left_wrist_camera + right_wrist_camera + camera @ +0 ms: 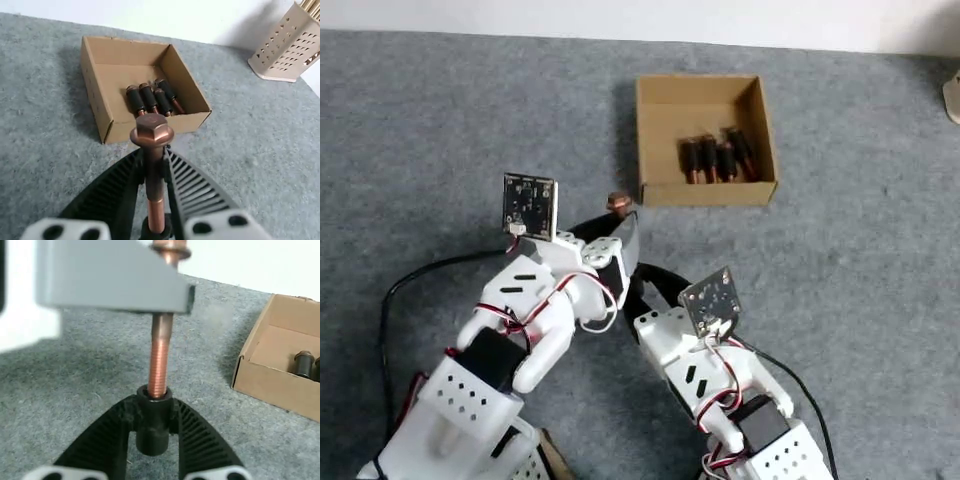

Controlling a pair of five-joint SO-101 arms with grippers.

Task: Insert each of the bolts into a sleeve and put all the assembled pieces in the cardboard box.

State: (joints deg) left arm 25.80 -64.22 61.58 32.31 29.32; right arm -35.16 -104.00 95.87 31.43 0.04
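While the left gripper (152, 154) pinches a coppery hex-headed bolt (151, 133), the right gripper (152, 404) clamps a black tubular sleeve (151, 434) (threaded tip inside).

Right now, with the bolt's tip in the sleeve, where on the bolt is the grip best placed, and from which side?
On the upper shank just below the flanged head, pinched from two opposite sides, as the left gripper holds the bolt. That leaves the lower shank bare to slide into the sleeve in the right gripper, and the wide flange probably stops it slipping down.
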